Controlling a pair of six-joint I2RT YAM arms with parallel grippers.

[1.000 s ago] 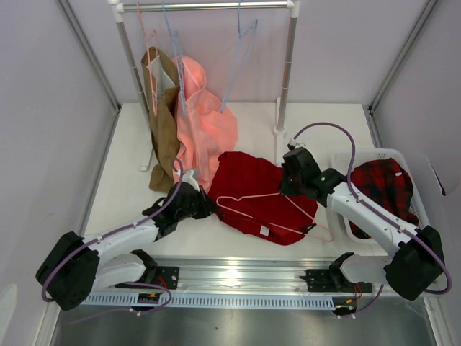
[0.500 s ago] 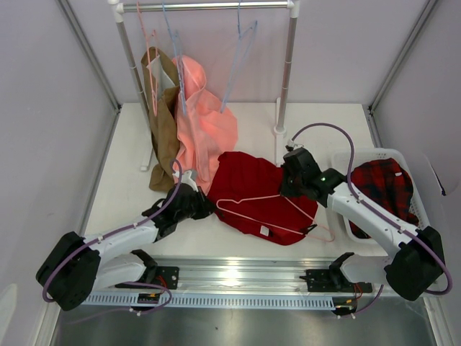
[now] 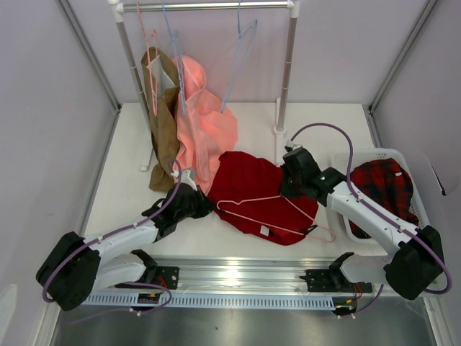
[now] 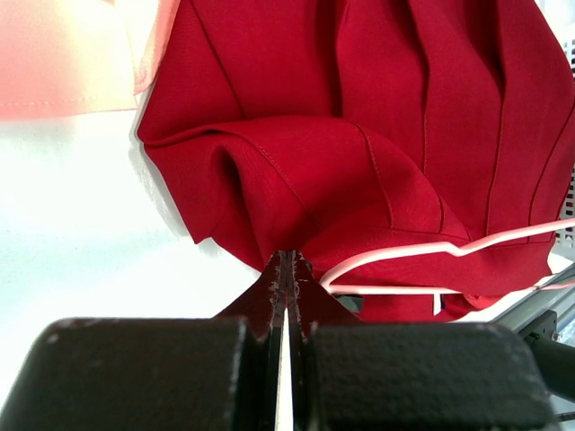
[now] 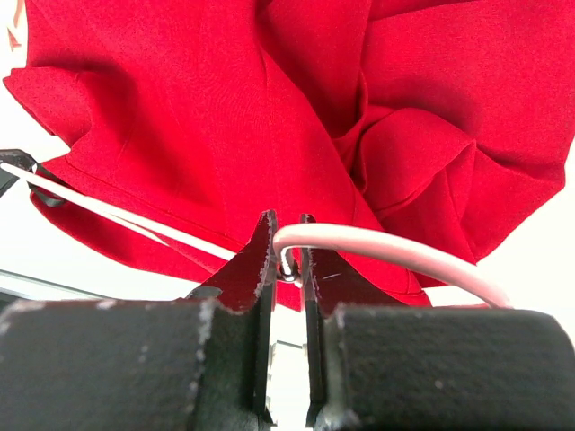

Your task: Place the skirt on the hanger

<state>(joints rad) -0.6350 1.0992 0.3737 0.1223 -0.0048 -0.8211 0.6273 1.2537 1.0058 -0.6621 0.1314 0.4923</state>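
Little has changed: left claw (image 4: 286,259) still pinches skirt (image 4: 359,108), right claw (image 5: 287,226) hanger (image 5: 395,250).

light: bright, even | shadows: soft | glare: front rail (image 3: 230,274)

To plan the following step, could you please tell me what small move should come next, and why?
Probably raise the left claw a little, lifting the edge of the skirt. That claw is shut on a fold of it, the right claw is shut on the hanger, and the hanger lies on top of the cloth; a lifted edge could let it slide underneath.
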